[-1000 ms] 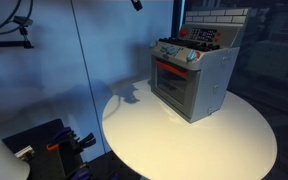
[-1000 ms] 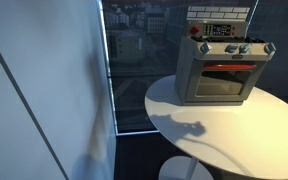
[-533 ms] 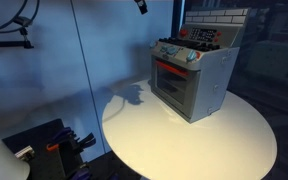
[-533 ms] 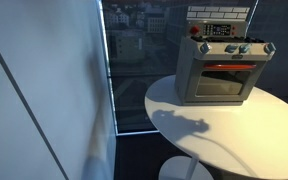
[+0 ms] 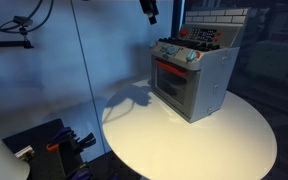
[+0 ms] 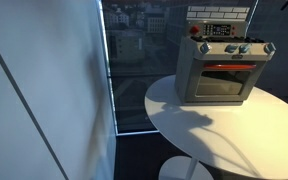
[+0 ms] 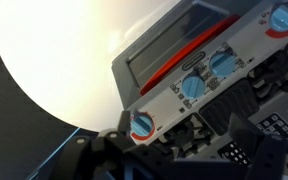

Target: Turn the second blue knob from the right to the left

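A grey toy oven stands at the back of the round white table; it also shows in an exterior view. A row of several blue knobs runs along its front panel above the red-trimmed door. In the wrist view the knobs lie in a diagonal row, one with a red ring. My gripper hangs high above the table, in front of the oven and apart from it. In the wrist view the gripper is dark at the bottom edge, open and empty.
A red round button and a small display sit on the oven's back panel. A window pane stands behind the table. Dark equipment sits beside the table.
My gripper has come down and toward the oven, further into the top of an exterior view. Its shadow on the table has shifted toward the oven.
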`<state>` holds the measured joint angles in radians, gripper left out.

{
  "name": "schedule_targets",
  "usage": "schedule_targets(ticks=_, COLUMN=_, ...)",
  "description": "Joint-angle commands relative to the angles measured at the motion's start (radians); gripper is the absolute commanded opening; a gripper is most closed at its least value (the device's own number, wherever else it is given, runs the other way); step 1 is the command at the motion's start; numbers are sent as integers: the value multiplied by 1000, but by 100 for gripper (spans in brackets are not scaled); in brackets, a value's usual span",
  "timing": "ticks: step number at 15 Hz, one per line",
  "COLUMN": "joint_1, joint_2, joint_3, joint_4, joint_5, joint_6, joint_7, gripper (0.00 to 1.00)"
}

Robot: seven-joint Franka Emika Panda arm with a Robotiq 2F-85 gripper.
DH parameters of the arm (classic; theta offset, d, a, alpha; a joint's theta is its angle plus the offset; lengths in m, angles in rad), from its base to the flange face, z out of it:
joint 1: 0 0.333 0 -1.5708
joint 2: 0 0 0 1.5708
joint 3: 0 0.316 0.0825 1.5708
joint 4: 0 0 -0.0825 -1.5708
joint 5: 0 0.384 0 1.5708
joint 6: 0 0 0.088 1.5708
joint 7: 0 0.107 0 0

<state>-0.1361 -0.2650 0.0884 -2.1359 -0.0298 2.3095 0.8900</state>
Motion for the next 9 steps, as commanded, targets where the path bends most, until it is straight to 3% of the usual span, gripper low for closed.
schedule_targets(ticks=1, joint_1=8, joint_2=57, joint_3=-20, joint_4=42, joint_5=3, joint_6=32, joint_7=47, gripper=100)
schedule_targets(ticks=9, joint_1=19, joint_2=141, joint_3=-44, joint_4=28, joint_5=-3, joint_6=154, joint_7=58, gripper=100)
